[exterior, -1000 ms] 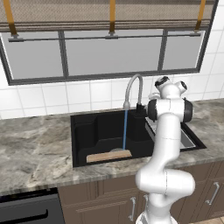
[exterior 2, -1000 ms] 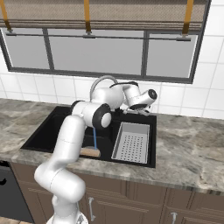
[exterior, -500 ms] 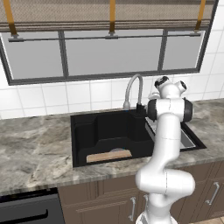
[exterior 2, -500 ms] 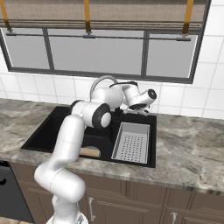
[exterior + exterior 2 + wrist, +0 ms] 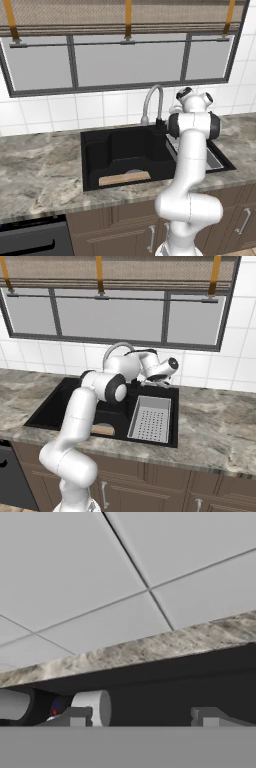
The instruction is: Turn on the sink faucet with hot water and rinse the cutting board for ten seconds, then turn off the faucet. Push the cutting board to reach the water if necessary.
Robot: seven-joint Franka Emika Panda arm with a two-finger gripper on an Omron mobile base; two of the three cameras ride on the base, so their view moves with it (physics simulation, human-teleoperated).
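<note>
The matte-black sink [image 5: 117, 150] [image 5: 60, 406] holds the tan cutting board [image 5: 124, 177] [image 5: 102, 429], lying flat by the basin's front wall. The silver gooseneck faucet [image 5: 151, 100] [image 5: 116, 349] arches over the basin, and no water runs from it. My gripper [image 5: 142, 717] [image 5: 151, 382] is at the faucet's base behind the sink, facing the tiled wall. Its fingertips [image 5: 75, 716] stand wide apart, so it is open. The faucet's grey cylindrical handle [image 5: 92, 707] sits just by the left fingertip; I cannot tell whether they touch.
A grey perforated drainboard tray [image 5: 150, 418] [image 5: 212, 159] lies right of the basin. Marble counter [image 5: 40, 170] runs to both sides. White tiled wall and a window [image 5: 125, 62] rise close behind the faucet. A dark appliance front [image 5: 30, 242] is below left.
The blue water stream seen a second ago falling onto the board's right end has stopped. The arm and the board have hardly moved.
</note>
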